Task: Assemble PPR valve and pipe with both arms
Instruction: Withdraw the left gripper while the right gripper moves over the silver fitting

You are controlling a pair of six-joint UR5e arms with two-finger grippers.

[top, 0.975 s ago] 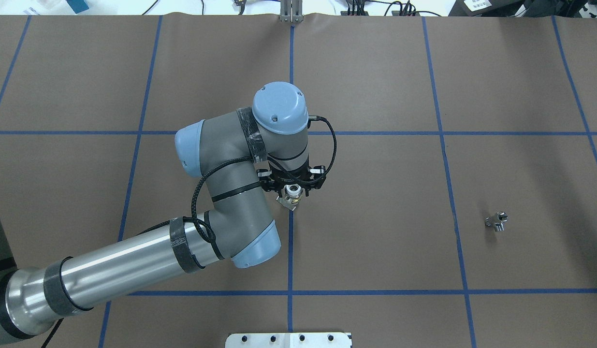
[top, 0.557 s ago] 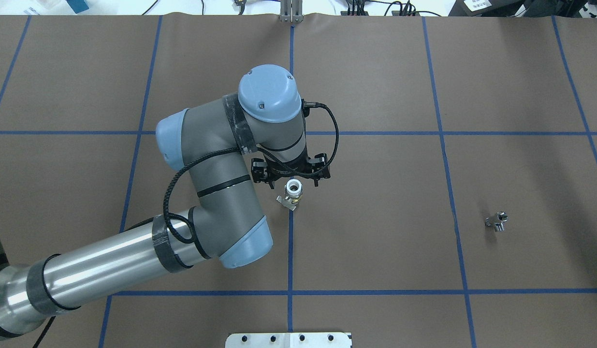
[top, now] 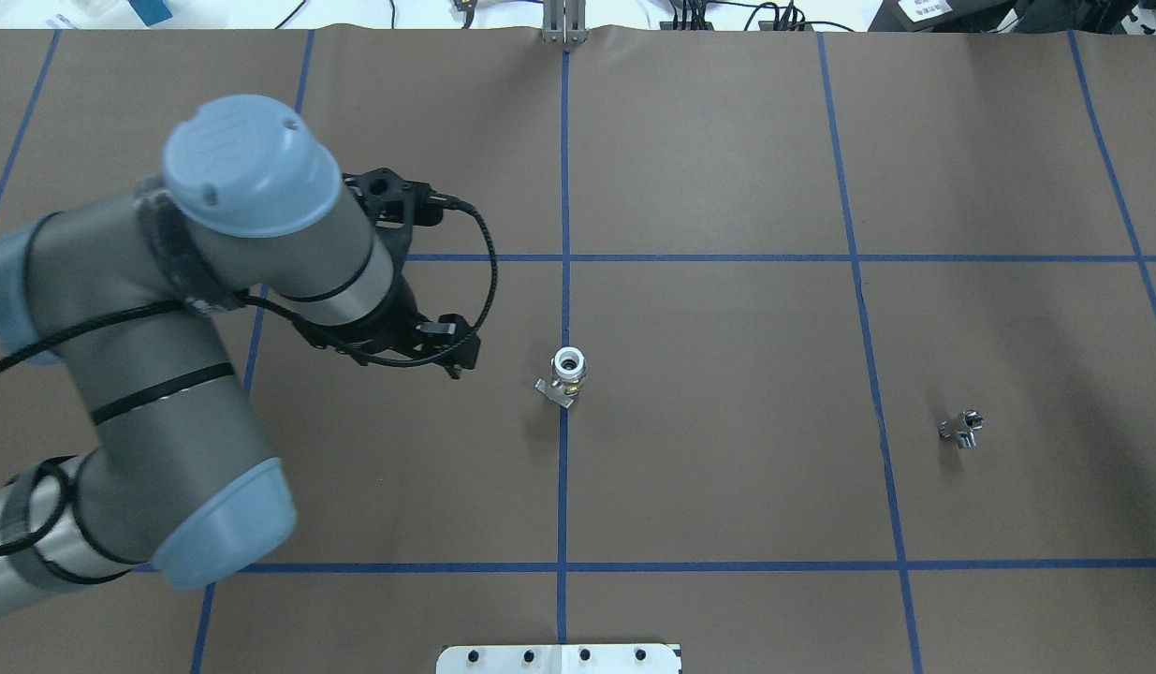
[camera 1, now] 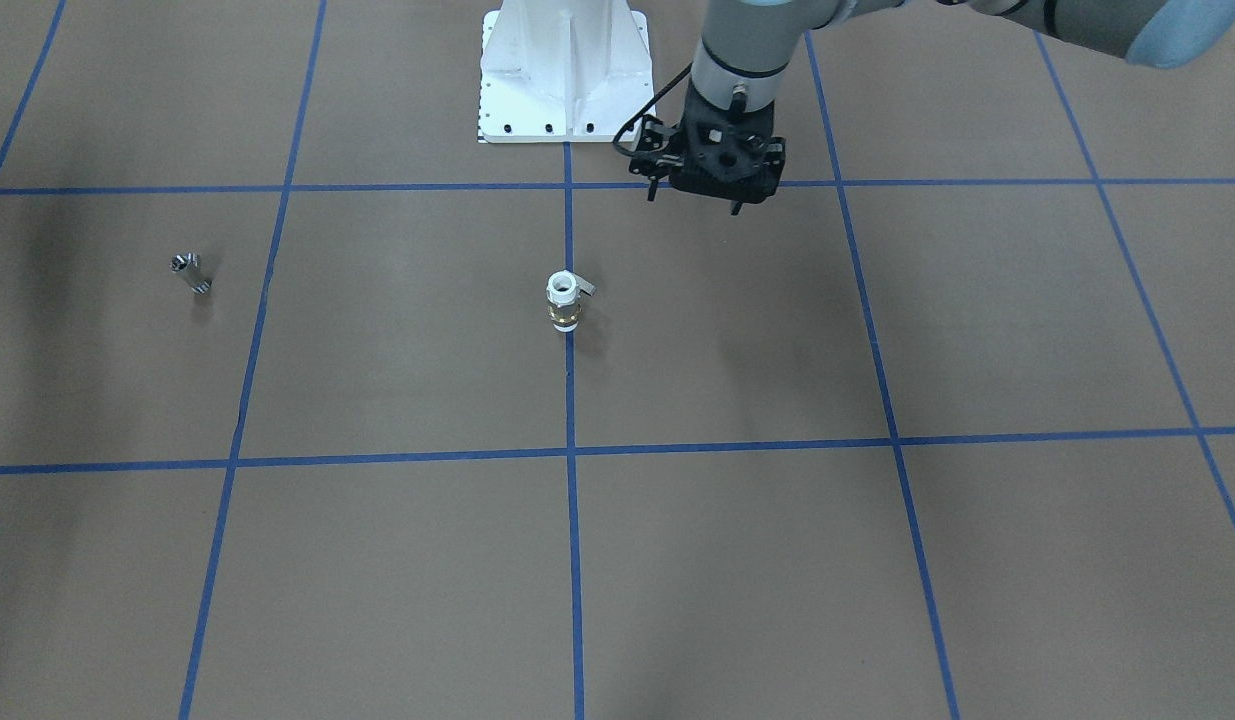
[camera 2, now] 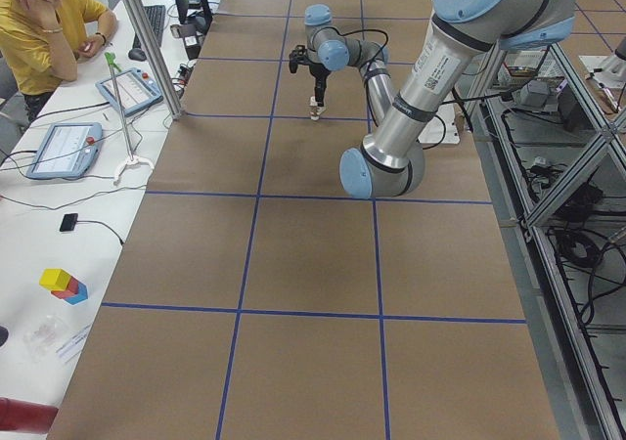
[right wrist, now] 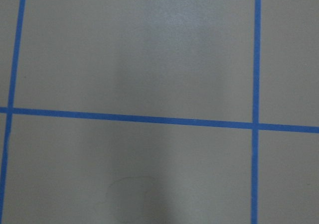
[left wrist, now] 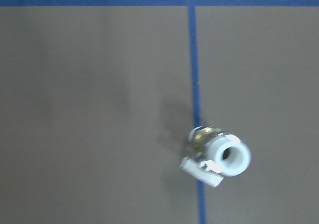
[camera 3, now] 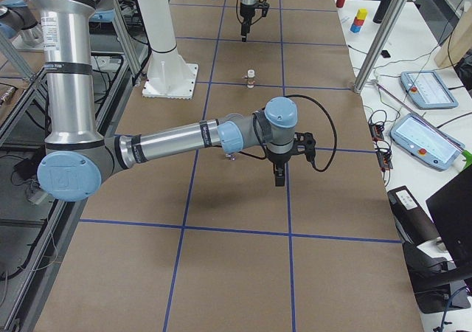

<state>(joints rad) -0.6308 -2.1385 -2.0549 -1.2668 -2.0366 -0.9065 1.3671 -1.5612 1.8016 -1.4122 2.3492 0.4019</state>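
two fingers of the left gripper (camera 1: 698, 199) stand apart, holding nothing, near the upright ppr valve (top: 569, 367) on the centre tape line (top: 563, 487); whether the right gripper (camera 3: 279, 172) is parted i cannot tell. the pipe (top: 961, 429) sits well apart, and a glancing approach could topple either small part.

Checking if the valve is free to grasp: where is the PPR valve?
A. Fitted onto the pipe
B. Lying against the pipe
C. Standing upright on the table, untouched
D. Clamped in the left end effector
C: the PPR valve stands on end on the blue tape line, the left end effector well clear of it.
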